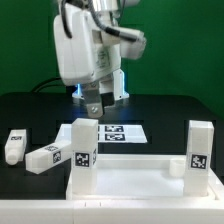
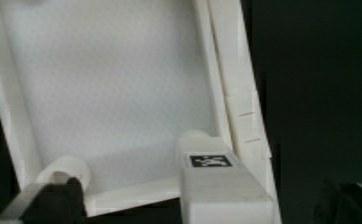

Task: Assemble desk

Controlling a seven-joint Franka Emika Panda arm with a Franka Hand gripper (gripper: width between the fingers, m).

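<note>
claw (image 1: pixel 93 103): seen spread open, nothing gripped; held just above the left upright leg (image 1: pixel 83 150)
finger (image 2: pixel 53 195): seen apart from that leg in the wrist view
desk top (image 1: pixel 135 182): laid on the counter (image 1: pixel 170 110), at the edge nearest the exterior camera
left upright leg: stood at a desk top corner, exterior view's left
right upright leg (image 1: pixel 200 152): stood at the opposite corner
first loose leg (image 1: pixel 13 146): laid flat near the counter's edge at the exterior view's left
second loose leg (image 1: pixel 45 157): laid beside it
marker board (image 1: pixel 118 131): laid flat behind the desk top
</note>
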